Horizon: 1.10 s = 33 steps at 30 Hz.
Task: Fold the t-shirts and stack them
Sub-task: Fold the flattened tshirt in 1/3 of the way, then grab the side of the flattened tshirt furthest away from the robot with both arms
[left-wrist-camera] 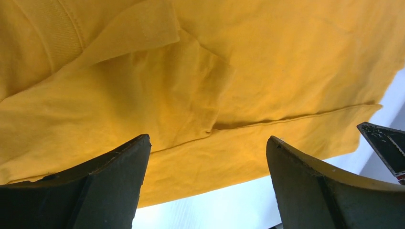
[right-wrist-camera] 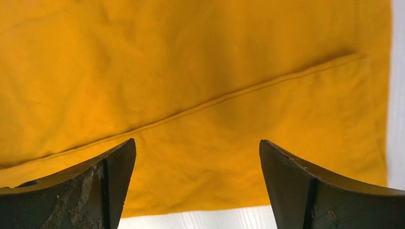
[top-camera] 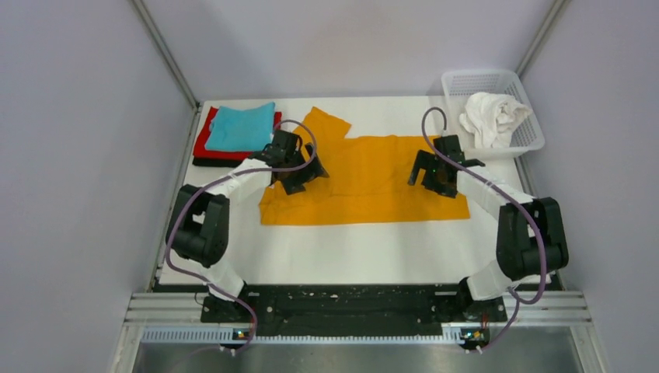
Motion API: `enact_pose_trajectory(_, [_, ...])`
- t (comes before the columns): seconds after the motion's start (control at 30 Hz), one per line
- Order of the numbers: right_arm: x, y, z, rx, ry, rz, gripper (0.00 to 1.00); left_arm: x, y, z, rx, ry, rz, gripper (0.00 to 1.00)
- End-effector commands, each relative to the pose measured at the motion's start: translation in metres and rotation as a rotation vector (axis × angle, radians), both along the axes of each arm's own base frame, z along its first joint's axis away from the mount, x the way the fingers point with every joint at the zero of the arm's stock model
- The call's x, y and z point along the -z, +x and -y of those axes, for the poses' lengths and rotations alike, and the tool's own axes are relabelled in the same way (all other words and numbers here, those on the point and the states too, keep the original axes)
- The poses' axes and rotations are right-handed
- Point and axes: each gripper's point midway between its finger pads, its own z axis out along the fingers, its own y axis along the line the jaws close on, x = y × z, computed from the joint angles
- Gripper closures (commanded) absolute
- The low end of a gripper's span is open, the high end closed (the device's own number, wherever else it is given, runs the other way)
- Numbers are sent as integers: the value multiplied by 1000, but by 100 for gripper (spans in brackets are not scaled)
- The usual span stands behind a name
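Two robot arms poised over a half-folded orange tee [top-camera: 365, 183] at mid-table.

Top view: the tee lies flat across the table [top-camera: 350, 249], its near long edge doubled over into a band (the fold seam shows in both wrist cams), w/ one sleeve [top-camera: 326, 124] poking out at the far left. The left gripper [left-wrist-camera: 207, 137] hangs over the collar-and-sleeve end and the right gripper [right-wrist-camera: 197, 140] over the hem end. Both have jaws spread wide w/ nothing held, and the cloth lies flat below them. They sit one per end, prob. so the pair can pinch and lift the cloth evenly for the next fold. At far left a stack waits: teal tee [top-camera: 241, 128] on top, then red tee [top-camera: 203, 144], then black tee [top-camera: 214, 162], likely where this one goes. A crumpled white tee [top-camera: 491, 116] sits in the basket [top-camera: 474, 78] at far right, not yet folded.
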Motion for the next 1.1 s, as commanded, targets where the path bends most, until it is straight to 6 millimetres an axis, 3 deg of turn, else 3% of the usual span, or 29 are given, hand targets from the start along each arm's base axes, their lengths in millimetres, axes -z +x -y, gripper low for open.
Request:
enact_pose_trajectory(0.0, [21, 7, -11, -15, 2, -3, 1, 29, 4, -8, -34, 53, -15, 5])
enact_pose_trajectory(0.13, [46, -19, -8, 6, -1, -71, 2, 44, -14, -11, -17, 71, -62, 5])
enact_pose_trajectory(0.33, [69, -89, 1, 47, -1, -188, 2, 54, -57, -20, -7, 65, -89, 5])
enact_pose_trajectory(0.5, [67, -147, 3, 111, 70, -243, 2, 65, -111, -26, -4, 59, -141, 5])
enact_pose_trajectory(0.63, [62, -181, -4, 175, 149, -266, 2, 64, -148, -34, -44, 50, -162, 4])
enact_pose_trajectory(0.77, [57, -203, -11, 216, 176, -269, 3, 70, -175, -43, -82, 23, -175, 4])
enact_pose_trajectory(0.9, [57, -222, -4, 242, 155, -297, 3, 65, -187, -43, -107, -26, -167, 4])
enact_pose_trajectory(1.07, [55, -230, -1, 262, 165, -282, 3, 64, -210, -39, -136, -76, -185, 4])
